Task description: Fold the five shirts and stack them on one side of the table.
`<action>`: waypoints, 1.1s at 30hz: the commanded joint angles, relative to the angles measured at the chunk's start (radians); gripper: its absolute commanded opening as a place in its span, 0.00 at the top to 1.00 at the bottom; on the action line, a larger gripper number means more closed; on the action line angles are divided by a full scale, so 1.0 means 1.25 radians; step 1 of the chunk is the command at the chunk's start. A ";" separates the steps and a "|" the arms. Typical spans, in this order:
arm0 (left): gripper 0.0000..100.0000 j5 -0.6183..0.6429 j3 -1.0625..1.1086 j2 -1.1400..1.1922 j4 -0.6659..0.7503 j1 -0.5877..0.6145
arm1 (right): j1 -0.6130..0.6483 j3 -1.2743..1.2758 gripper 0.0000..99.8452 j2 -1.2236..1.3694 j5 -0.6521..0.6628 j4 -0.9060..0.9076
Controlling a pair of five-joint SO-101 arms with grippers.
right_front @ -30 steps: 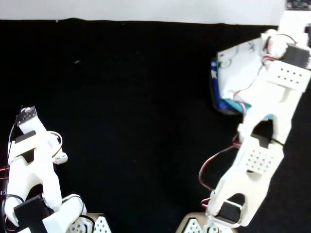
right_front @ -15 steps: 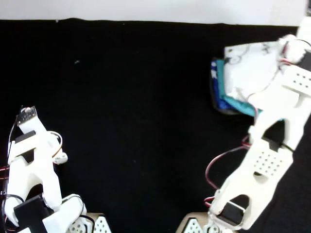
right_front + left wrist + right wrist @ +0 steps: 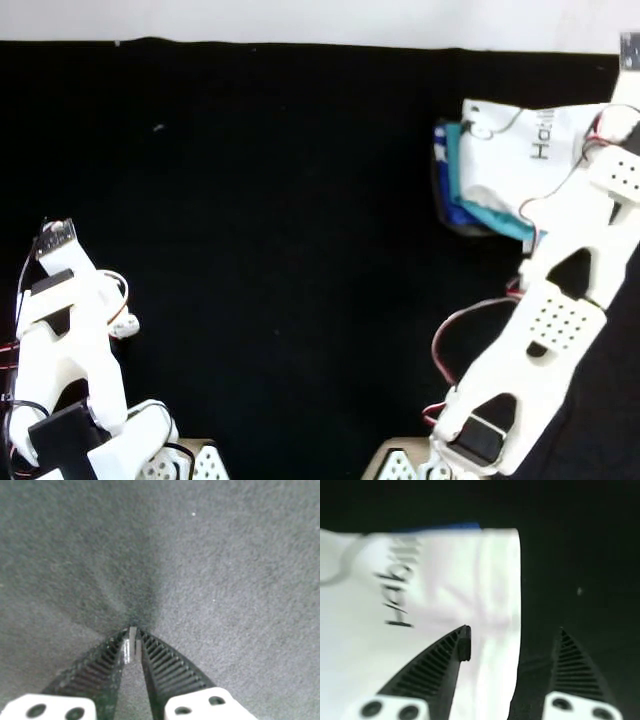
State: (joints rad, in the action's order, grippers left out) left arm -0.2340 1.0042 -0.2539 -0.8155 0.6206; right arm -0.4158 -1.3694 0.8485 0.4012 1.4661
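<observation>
1. my right claw (image 3: pixel 513 632) is wide open and holds nothing. one finger hangs over the folded white cotton shirt with black writing (image 3: pixel 420 630). the other hangs over the black felt table cover (image 3: pixel 570 555). the shirt's side edge runs between them.
2. that white shirt lies on top of the pile (image 3: pixel 480 190) at the far right side of the table. a folded teal shirt (image 3: pixel 490 212) and a dark blue shirt (image 3: pixel 447 205) peek out from under it, on the side nearer the middle of the table.
3. i can count only four colours in the pile. more shirts may hide below, but i can't tell from here.
4. my left claw (image 3: pixel 132 632) is closed tight with nothing in it. it points down at the cover on my near left, well apart from the pile.
5. i think the job now is to make the pile neat. the white shirt sits a bit off from the ones below it.
6. the good way is to go slow and stay low. i would nudge the white edge with the flat of one finger until it lines up.
7. if i pinch, i should take the top layer only. a hard pull could drag the whole pile or undo the fold.
8. to leave, i should go straight up with my fingers wide apart, so the finger teeth don't catch the cloth.
</observation>
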 commanded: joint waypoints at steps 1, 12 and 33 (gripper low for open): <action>0.99 0.000 0.002 -0.002 0.025 0.003 | 0.052 -0.165 0.74 -0.012 -0.069 0.042; 0.99 0.000 0.002 -0.002 0.025 0.003 | 0.104 -0.240 0.96 0.062 -0.097 -0.006; 0.99 0.000 0.002 -0.002 0.025 0.003 | 0.056 -0.312 0.94 0.159 -0.101 -0.165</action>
State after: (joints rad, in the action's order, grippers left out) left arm -0.2340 1.0042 -0.2539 -0.8155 0.6206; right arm -0.3606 -1.6487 1.2091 0.2831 1.2006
